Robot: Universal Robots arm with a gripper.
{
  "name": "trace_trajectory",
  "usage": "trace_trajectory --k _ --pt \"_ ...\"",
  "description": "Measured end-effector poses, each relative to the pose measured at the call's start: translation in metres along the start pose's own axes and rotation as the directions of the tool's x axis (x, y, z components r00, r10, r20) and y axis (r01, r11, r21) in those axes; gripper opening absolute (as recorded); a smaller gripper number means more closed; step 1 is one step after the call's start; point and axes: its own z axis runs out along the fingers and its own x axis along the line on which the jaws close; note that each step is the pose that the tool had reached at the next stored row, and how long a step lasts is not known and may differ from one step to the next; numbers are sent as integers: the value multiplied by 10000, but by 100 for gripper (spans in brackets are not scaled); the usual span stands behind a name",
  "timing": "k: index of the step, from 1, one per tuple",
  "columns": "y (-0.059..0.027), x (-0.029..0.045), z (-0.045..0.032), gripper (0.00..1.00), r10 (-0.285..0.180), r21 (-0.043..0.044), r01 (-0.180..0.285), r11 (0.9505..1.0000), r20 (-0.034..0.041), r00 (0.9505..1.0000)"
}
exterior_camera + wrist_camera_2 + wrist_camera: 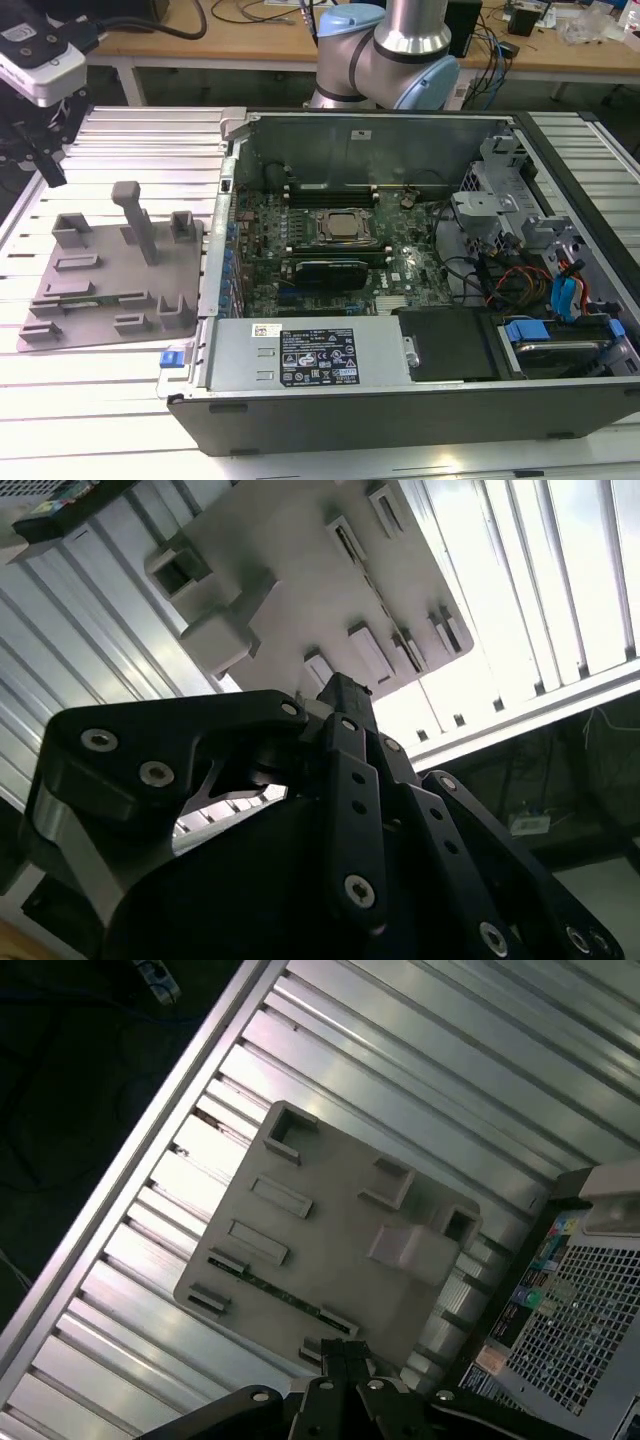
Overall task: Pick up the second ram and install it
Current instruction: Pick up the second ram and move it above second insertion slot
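Jaws stand closed: in the first wrist view your gripper (340,1352) draws its fingertips together into one narrow point. In the exterior view the gripper (55,176) hangs at the far left, above the work surface and well apart from the machine.

Your largest item is the slatted aluminium table (120,400), which carries everything else. On it, toward the exterior view's right, the open computer case (400,425) lies on its side. Inside the case the green motherboard (268,232) lies flat, with the silver power supply (245,362) along the case's near wall. The square processor (340,228) sits at the middle of the board.

Beside the case, at the exterior view's left, rests the grey fixture plate (112,272) with its raised slots and one upright post (135,215).

The second ram (78,298) lies on that plate, a thin green stick seated lengthwise in a slot near the plate's front edge. In the first wrist view the second ram (275,1288) sits just ahead of the closed fingertips, apart from them and not held.
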Motion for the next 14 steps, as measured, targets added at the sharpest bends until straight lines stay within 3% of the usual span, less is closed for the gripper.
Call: trace_trajectory --k 6,10,14 --pt "0 0 0 8 -684 -18 684 9977 -30 9977" --pt "0 0 0 8 -1413 -39 1413 9900 -61 9899" --pt "0 0 0 8 -1791 -50 1791 9838 -77 9838"
